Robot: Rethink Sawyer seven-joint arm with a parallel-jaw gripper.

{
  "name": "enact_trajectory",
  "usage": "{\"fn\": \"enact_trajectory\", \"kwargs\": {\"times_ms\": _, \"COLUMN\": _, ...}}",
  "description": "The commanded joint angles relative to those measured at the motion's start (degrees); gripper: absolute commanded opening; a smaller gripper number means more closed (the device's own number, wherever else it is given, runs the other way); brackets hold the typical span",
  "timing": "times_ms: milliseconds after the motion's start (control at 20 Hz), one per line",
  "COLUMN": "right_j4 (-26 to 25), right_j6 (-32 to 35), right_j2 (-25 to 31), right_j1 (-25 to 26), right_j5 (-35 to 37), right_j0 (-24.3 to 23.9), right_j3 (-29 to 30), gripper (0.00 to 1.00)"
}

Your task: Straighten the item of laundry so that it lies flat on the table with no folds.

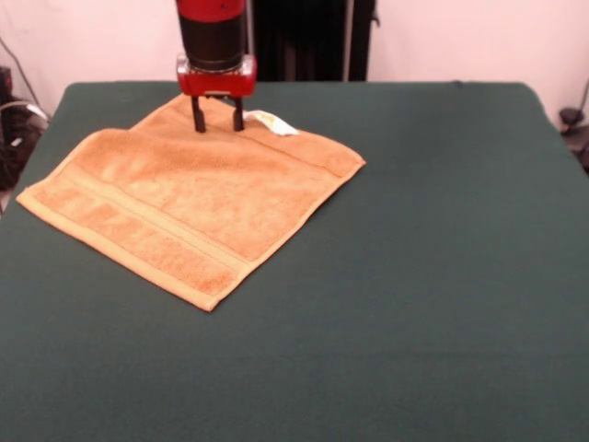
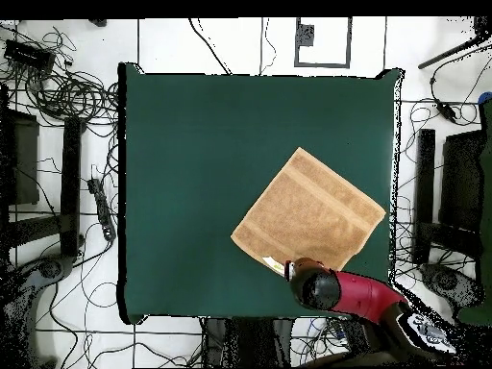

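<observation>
Hovered with gripper [image 1: 218, 121] fingers [image 1: 198, 118] parted, empty, over towel [image 1: 193, 204]; looked soft, light, limp; best pinched at corner beside tag [image 1: 271, 122].

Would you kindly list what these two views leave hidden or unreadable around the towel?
- Towel corner below the pincer: in the overhead view the arm's black wrist covers it.
- Whether the fingertips touch the cloth: front view cannot settle it.
- White tag: too small to read in either view.
- Towel's underside: hidden by the towel itself.
- Arm above the wrist: cut off by the front view's top edge.
</observation>
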Motion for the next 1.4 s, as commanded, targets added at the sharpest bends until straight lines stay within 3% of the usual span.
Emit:
{"fn": "enact_trajectory", "kwargs": {"times_ms": 50, "right_j4": -4.67, "right_j6": 3.17, "right_j2": 3.3, "right_j1": 16.53, "right_j5": -7.88, "right_j0": -3.34, "right_j3": -10.66, "gripper": 1.0}}
{"fn": "enact_trajectory", "kwargs": {"times_ms": 400, "right_j4": -5.78, "right_j6": 1.57, "right_j2": 5.94, "right_j1": 21.47, "right_j5": -7.97, "right_j0": -6.94, "right_j3": -14.3, "gripper": 1.0}}
{"fn": "enact_trajectory", "kwargs": {"times_ms": 600, "right_j4": -5.14, "right_j6": -0.3, "right_j2": 8.57, "right_j1": 22.34, "right_j5": -3.19, "right_j0": -9.86, "right_j3": -14.01, "gripper": 1.0}}
{"fn": "enact_trajectory", "kwargs": {"times_ms": 1000, "right_j4": -3.77, "right_j6": 1.32, "right_j2": 7.93, "right_j1": 21.96, "right_j5": 3.9, "right_j0": -8.69, "right_j3": -12.58, "gripper": 1.0}}
{"fn": "enact_trajectory", "kwargs": {"times_ms": 1400, "right_j4": -2.96, "right_j6": -0.22, "right_j2": 9.69, "right_j1": 22.6, "right_j5": 10.01, "right_j0": -10.68, "right_j3": -10.66, "gripper": 1.0}}
